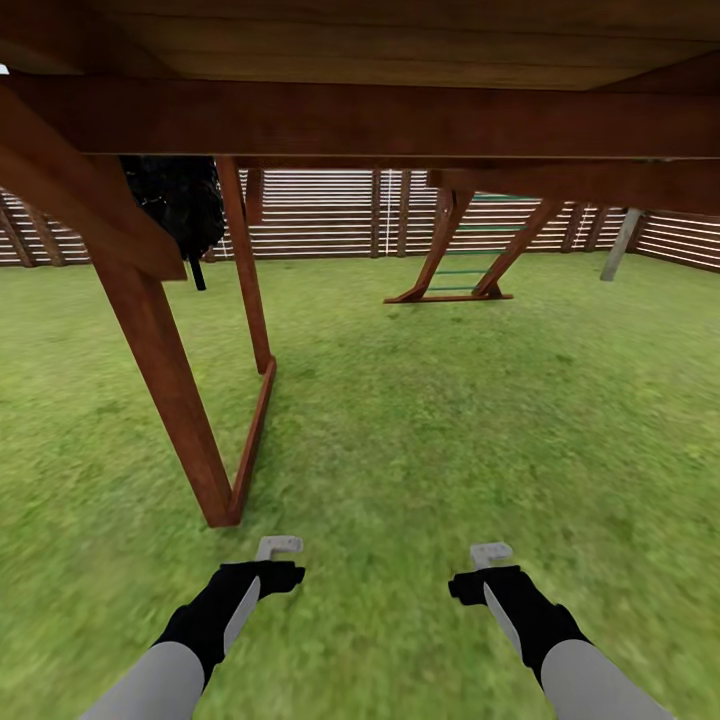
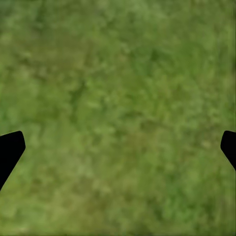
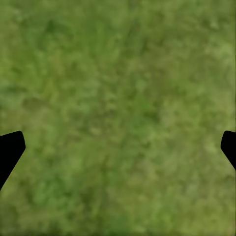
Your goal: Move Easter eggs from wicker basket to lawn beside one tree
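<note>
The left gripper (image 1: pixel 268 572) and right gripper (image 1: pixel 488 572) hang spread and empty over the lawn (image 1: pixel 420 420); the wooden frame post (image 1: pixel 160 370) stands just ahead of the left gripper; eggs, basket and tree lie somewhere beyond this outlook, probably; driving on risks striking the post or overhead beam (image 1: pixel 380 120).

The lawn (image 1: pixel 430 420) is short, blurry grass, matt and mottled green. The frame (image 1: pixel 160 340) overhead is reddish-brown wood, smooth with a faint sheen. The fence (image 1: pixel 320 215) is brown slatted wood. The left gripper (image 1: pixel 262 575) and right gripper (image 1: pixel 487 577) look like matt black plastic with pale grey, smooth brackets.
</note>
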Tool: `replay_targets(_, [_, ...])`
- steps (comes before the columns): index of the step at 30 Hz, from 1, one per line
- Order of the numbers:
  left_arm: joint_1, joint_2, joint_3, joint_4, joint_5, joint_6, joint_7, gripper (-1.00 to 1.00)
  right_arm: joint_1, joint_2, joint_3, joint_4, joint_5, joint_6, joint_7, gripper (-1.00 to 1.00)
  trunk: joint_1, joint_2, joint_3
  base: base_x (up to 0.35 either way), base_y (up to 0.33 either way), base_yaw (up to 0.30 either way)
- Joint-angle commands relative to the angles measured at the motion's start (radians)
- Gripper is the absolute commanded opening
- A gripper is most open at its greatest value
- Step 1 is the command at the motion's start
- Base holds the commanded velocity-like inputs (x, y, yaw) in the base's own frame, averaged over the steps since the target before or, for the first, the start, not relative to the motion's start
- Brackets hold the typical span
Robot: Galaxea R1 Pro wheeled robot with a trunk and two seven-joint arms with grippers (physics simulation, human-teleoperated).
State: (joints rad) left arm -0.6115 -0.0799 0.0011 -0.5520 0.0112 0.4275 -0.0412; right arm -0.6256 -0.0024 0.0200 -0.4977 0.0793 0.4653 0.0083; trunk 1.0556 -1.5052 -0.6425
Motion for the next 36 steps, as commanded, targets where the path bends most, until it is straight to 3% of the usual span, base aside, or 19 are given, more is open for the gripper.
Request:
replay_targets(1, [0.000,0.001,0.001,-0.002,0.001,0.006,-0.002,1.00,0.000,0.000,0.002,-0.001,0.008,0.005,0.001,1.00,0.004,-0.008,-0.004,0.000,0.000,0.000])
replay_targets(10, [-0.001,0.000,0.006,-0.005,0.004,0.008,-0.001,1.00,0.000,-0.002,0.002,0.000,0.008,0.004,0.002,1.00,0.038,-0.071,-0.032,0.000,0.000,0.000])
replay_targets(14, [-0.001,0.000,0.005,-0.005,0.097,0.009,0.005,1.00,0.000,-0.002,0.002,-0.002,0.008,0.003,0.002,1.00,0.054,-0.099,-0.045,0.000,0.000,0.000])
replay_targets(17, [-0.001,0.000,0.005,-0.002,0.120,0.006,0.007,1.00,0.000,-0.001,0.002,-0.002,0.008,0.003,0.002,1.00,0.065,-0.120,-0.054,0.000,0.000,0.000])
replay_targets(30, [-0.001,0.000,0.005,0.002,0.122,0.005,0.007,1.00,0.000,0.000,0.003,-0.002,0.008,0.002,0.002,1.00,0.115,-0.211,-0.095,0.004,0.000,0.000])
replay_targets(36, [0.000,0.001,0.005,0.006,0.123,0.005,0.007,1.00,0.000,0.001,0.003,-0.002,0.009,0.003,0.002,1.00,0.138,-0.253,-0.114,0.247,0.000,0.000])
